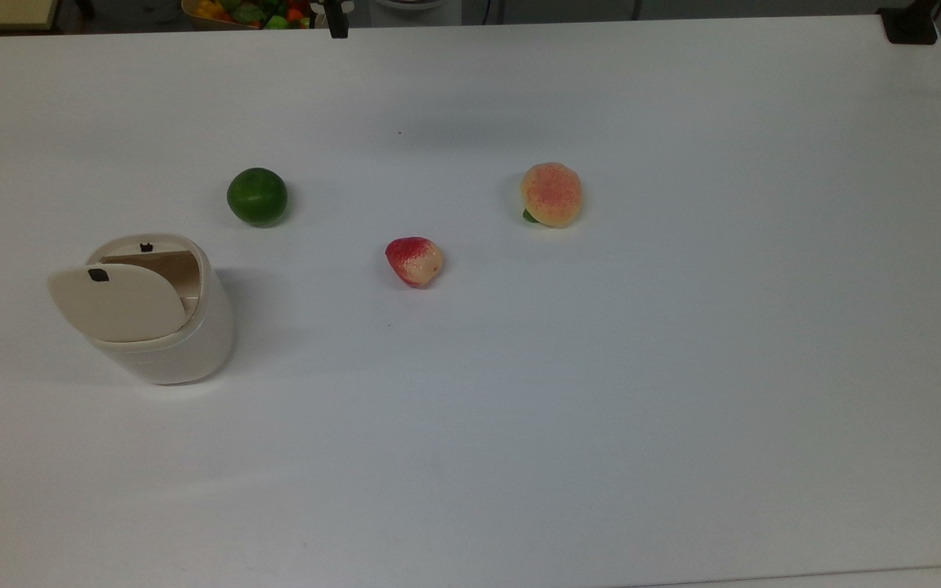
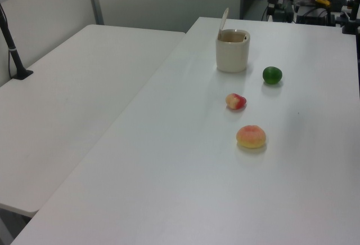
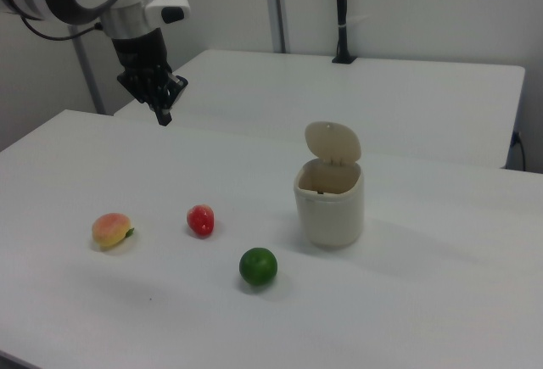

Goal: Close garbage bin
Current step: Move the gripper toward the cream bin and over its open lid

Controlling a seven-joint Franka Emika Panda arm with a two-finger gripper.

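Note:
The cream-white garbage bin [image 1: 168, 343] stands on the white table [image 1: 601, 392] at the top view's left. Its beige lid [image 1: 117, 302] is tipped up on its hinge, and the black button [image 1: 98, 275] shows on it. The right view shows the bin [image 3: 329, 208] with the lid [image 3: 333, 142] standing upright over the open mouth; the left view has the bin [image 2: 232, 53] at the far end. My gripper [image 3: 163, 114] hangs high over the table, far from the bin, fingers together and holding nothing. Only its tip [image 1: 337, 23] shows at the top view's upper edge.
A green round fruit [image 1: 256, 197], a red strawberry [image 1: 414, 261] and a peach [image 1: 551, 194] lie on the table to the right of the bin in the top view. A basket of toy produce [image 1: 234, 11] sits beyond the far edge. A black mount [image 1: 910, 24] occupies the top view's upper right corner.

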